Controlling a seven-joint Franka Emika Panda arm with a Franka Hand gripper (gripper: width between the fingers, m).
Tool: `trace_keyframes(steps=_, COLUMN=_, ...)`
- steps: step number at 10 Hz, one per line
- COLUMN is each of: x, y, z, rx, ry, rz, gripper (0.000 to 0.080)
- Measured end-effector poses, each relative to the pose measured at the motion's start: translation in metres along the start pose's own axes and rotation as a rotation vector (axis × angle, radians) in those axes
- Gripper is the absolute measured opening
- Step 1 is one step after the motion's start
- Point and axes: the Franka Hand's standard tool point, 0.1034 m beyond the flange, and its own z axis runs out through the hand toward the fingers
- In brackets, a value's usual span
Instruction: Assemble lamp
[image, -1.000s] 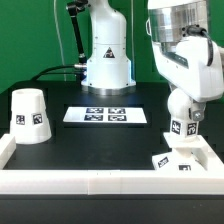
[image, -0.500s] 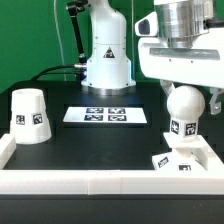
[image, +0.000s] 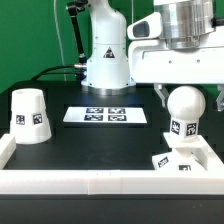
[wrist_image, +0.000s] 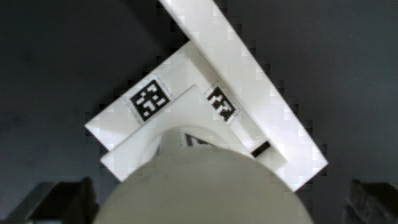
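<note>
The round-headed bulb (image: 185, 106) stands upright on the flat square base (image: 186, 160) in the front corner at the exterior view's right. My gripper (image: 186, 100) is over the bulb's head, with one finger (image: 161, 95) on each side of it. In the wrist view the bulb's head (wrist_image: 199, 185) fills the space between the fingers (wrist_image: 61, 201), with dark gaps on both sides, and the tagged base (wrist_image: 178, 100) lies below. The gripper is open and holds nothing. The tapered shade (image: 29, 115) stands at the exterior view's left.
The marker board (image: 105, 116) lies flat in the middle of the black table. The arm's white pedestal (image: 106, 55) stands behind it. White rails (image: 100, 182) edge the table's front and sides, and the base sits against the corner they form.
The gripper has turned about the bulb from a slanted pose to a square-on one, and its fingers now stand apart from the bulb's head. Bulb, base and shade have stayed put.
</note>
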Motion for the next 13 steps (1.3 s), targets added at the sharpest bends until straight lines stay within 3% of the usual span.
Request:
trace_keyframes(steps=2, x=0.004, y=0.002, z=0.0, rx=-0.04, ry=0.045, rz=-0.317, gripper=0.0698)
trace_keyframes(steps=8, x=0.013, y=0.002, z=-0.003, rx=-0.093, ry=0.06, rz=-0.943, gripper=0.0698)
trace_keyframes(steps=13, x=0.015, y=0.006, z=-0.002, rx=-0.111, ry=0.046, rz=-1.267, gripper=0.0698)
